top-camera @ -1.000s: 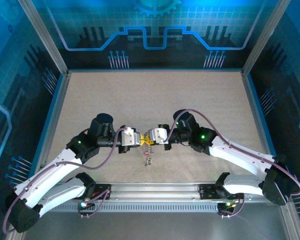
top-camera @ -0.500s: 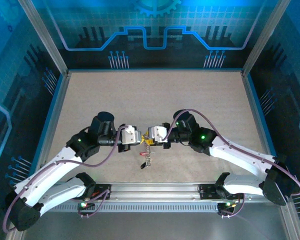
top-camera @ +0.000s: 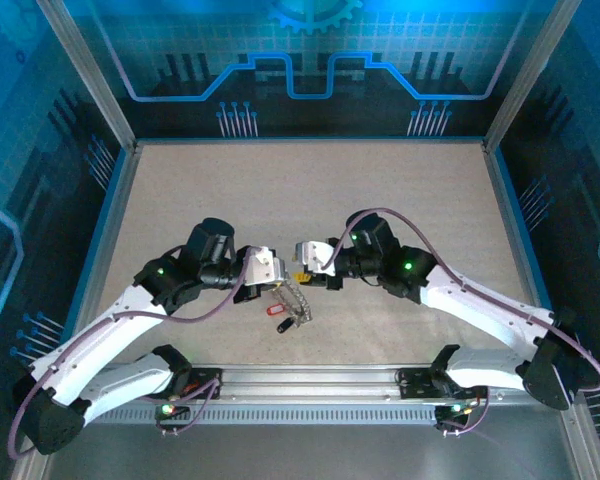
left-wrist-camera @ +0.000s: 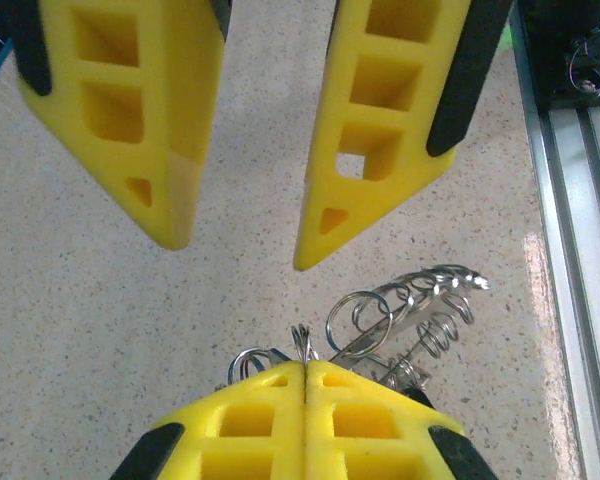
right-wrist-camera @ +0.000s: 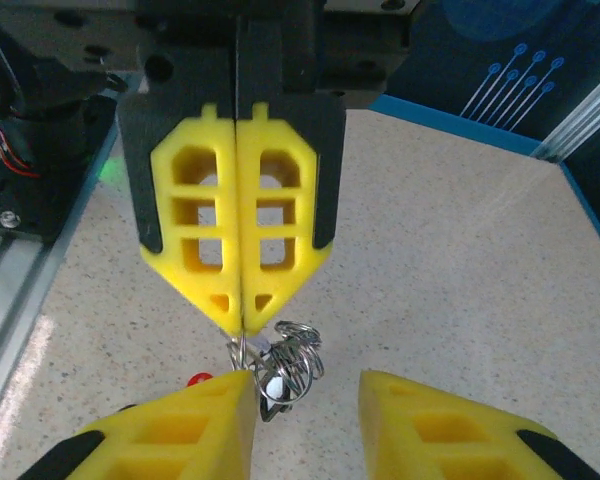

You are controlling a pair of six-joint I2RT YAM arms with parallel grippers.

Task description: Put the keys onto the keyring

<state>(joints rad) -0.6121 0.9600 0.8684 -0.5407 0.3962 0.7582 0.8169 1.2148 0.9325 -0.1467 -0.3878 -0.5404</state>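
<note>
Metal keys [top-camera: 292, 305] hang in a small bunch from the left pincer [top-camera: 277, 282], near the middle of the speckled counter [top-camera: 280, 190] and a little toward its near edge. In the left wrist view the left pincer [left-wrist-camera: 305, 365] has its yellow fingers pressed flat together, with wire loops and thin silver keys [left-wrist-camera: 410, 310] spilling out just past their tips; what it pinches looks like a ring, though the exact piece is hard to make out. The right pincer [top-camera: 302, 272] faces it from just beside, its jaws spread apart and touching nothing [left-wrist-camera: 240, 250]. From the right wrist, the closed left pincer [right-wrist-camera: 242, 315] points down at the bunch [right-wrist-camera: 285, 365], and a red head [right-wrist-camera: 198, 380] peeks out beside the right pincer [right-wrist-camera: 305, 382]. A metal rail [left-wrist-camera: 570, 250] runs along the counter's near edge.
</note>
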